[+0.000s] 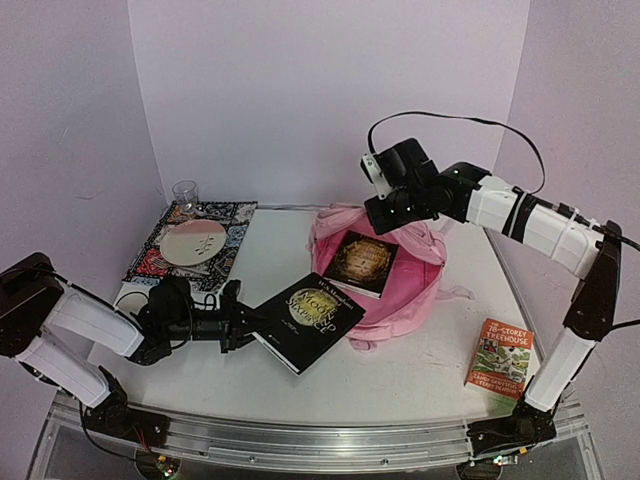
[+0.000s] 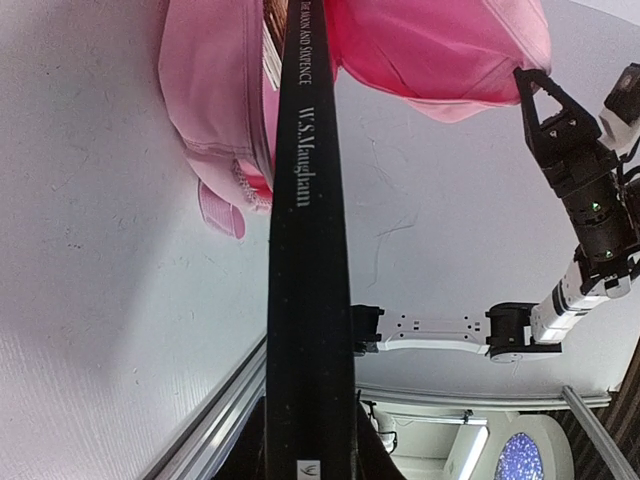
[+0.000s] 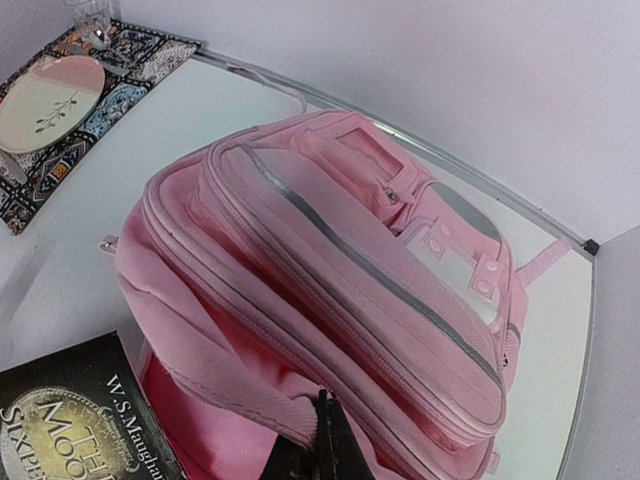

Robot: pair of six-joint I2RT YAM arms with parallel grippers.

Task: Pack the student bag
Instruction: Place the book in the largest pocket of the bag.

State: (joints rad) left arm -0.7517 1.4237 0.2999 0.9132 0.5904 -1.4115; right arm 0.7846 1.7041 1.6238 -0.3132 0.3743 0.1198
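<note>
Near edge: a metal rail runs along the front of the table, with both arm bases fixed to it.
Left arm: the left arm lies folded low over the table's left side and reaches to the right.
Far-left setting: a patterned placemat carries a pink-and-cream plate. A clear glass stands at its far corner.
Left pincer: the left pincer is clamped on the black book at its spine edge, one finger on each face.
Black book: the black book is cover-up, with "Moon" and "Sixpence" on the front and "W.S. Maugham" on the spine. Its far corner is just beside the bag. I cannot tell whether it rests on the table.
Student bag: the student bag is pale pink and lies right of the table's centre, with its main compartment open upward.
Inside the bag: a dark book with a gold emblem lies in the open compartment.
Right pincer: the right pincer is closed, pinching the pink rim of the bag's opening and holding it raised.
Right side: an orange paperback titled "The 78-Storey Treehouse" lies flat near the right arm, well apart from the bag.
</note>
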